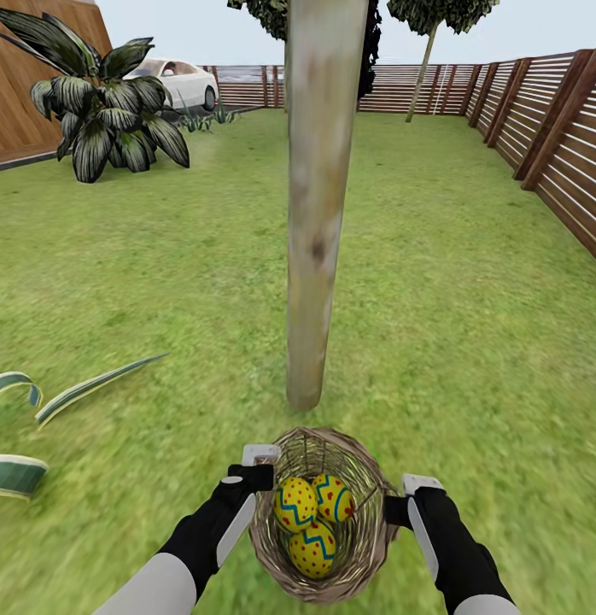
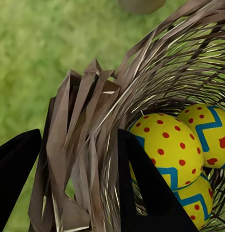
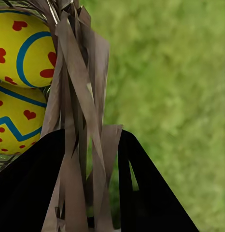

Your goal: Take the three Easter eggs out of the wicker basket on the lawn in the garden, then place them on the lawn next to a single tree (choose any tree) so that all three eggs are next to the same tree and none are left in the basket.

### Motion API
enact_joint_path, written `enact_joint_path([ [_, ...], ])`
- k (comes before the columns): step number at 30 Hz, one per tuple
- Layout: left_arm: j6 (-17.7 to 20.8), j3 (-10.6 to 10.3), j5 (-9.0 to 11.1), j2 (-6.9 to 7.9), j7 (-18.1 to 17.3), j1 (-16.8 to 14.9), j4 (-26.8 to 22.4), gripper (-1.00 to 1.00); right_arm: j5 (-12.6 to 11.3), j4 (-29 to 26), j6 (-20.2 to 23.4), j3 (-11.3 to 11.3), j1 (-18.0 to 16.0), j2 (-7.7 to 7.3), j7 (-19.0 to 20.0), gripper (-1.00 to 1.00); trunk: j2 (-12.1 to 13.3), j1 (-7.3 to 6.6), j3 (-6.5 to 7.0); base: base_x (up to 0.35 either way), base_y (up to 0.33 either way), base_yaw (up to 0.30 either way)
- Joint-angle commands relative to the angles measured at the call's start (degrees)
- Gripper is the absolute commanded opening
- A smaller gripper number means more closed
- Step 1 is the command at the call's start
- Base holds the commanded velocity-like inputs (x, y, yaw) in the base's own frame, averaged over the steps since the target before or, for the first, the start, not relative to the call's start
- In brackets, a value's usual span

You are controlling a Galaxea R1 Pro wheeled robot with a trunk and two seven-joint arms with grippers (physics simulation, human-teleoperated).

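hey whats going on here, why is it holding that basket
The robot holds the wicker basket between both grippers, the left gripper and right gripper each clamped on the rim at opposite sides. All three Easter eggs sit inside it. The tree trunk stands just ahead on the lawn.

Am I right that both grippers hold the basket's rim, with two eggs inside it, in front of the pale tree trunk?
Not quite: the head view shows three eggs in the basket, not two. Both the left gripper and right gripper do grip its rim before the trunk.
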Motion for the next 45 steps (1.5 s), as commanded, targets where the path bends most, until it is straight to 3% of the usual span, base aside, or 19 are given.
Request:
enact_joint_path([
  [1, 0.12, -0.39, 0.95, 0.04, 0.43, -0.03, -0.09, -1.0, -1.83, -0.06, 0.14, -0.06, -0.03, 0.09, 0.23, -1.0, -0.02, -0.01, -0.04, 0.0, 0.0, 0.0],
  [14, 0.12, -0.39, 0.95, 0.04, 0.43, -0.03, -0.09, -1.0, -1.83, -0.04, 0.08, -0.06, -0.04, 0.09, 0.23, -1.0, -2.43, 1.31, -1.12, 0.0, 0.0, 0.0],
  [22, 0.12, -0.33, 0.95, 0.04, 0.47, -0.03, -0.09, -1.0, -1.91, -0.04, -0.03, -0.05, -0.03, 0.09, 0.22, -1.0, -2.43, 1.31, -1.12, 0.0, 0.0, 0.0],
  [30, 0.14, -0.35, 0.94, 0.04, 0.51, -0.03, -0.09, -1.0, -1.92, 0.03, -0.03, -0.06, -0.03, 0.1, 0.24, -1.0, -5.64, 3.07, -2.56, 0.0, 0.0, 0.0],
  [34, 0.17, -0.35, 0.95, 0.04, 0.51, -0.03, -0.09, -1.0, -1.92, 0.03, -0.03, -0.04, -0.03, 0.11, 0.23, -1.0, -5.64, 3.07, -2.56, 0.0, 0.0, 0.0],
  [45, 0.15, -0.39, 0.95, 0.04, 0.51, -0.03, -0.09, -1.0, -1.92, 0.04, -0.03, -0.04, -0.03, 0.09, 0.26, -1.0, -10.05, 5.49, -4.53, 0.0, 0.0, 0.0],
])
